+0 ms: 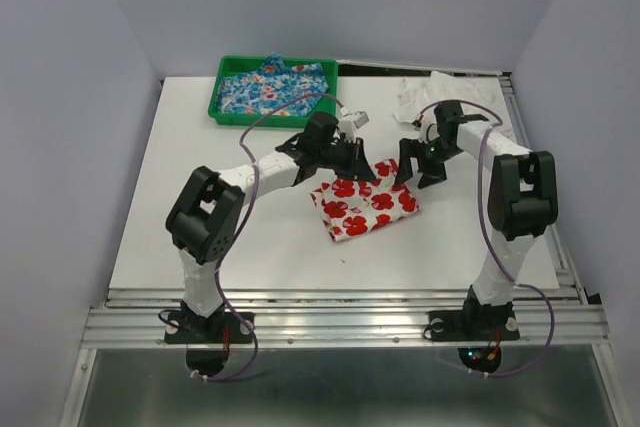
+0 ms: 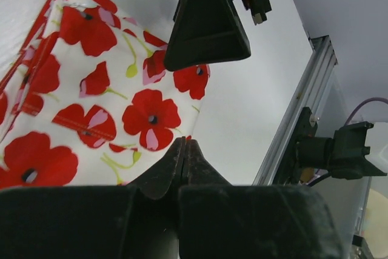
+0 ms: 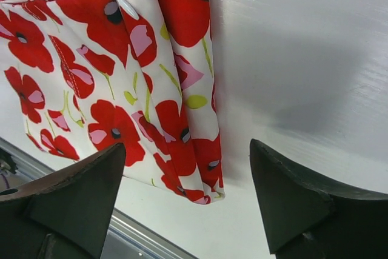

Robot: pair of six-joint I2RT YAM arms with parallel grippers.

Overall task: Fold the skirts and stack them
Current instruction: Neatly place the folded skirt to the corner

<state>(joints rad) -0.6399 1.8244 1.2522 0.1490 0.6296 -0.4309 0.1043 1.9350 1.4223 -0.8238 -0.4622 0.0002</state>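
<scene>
The white skirt with red flowers [image 1: 365, 202] lies folded on the table between the two arms, filling the left of both wrist views [image 2: 91, 107] [image 3: 115, 71]. A blue flowered skirt [image 1: 272, 87] lies crumpled in the green tray [image 1: 225, 109] at the back. My left gripper [image 1: 362, 173] [image 2: 183, 144] is shut, its tips at the white skirt's far edge; no cloth shows between them. Close to its right, my right gripper [image 1: 420, 177] [image 3: 188, 174] stands open over the skirt's right corner, fingers [image 3: 73, 204] apart and holding nothing.
A crumpled white cloth [image 1: 440, 97] lies at the back right of the table. A metal rail [image 1: 340, 299] runs along the near edge, by the arm bases. The right gripper's black fingers [image 2: 206, 22] hang close beside the left gripper's tips.
</scene>
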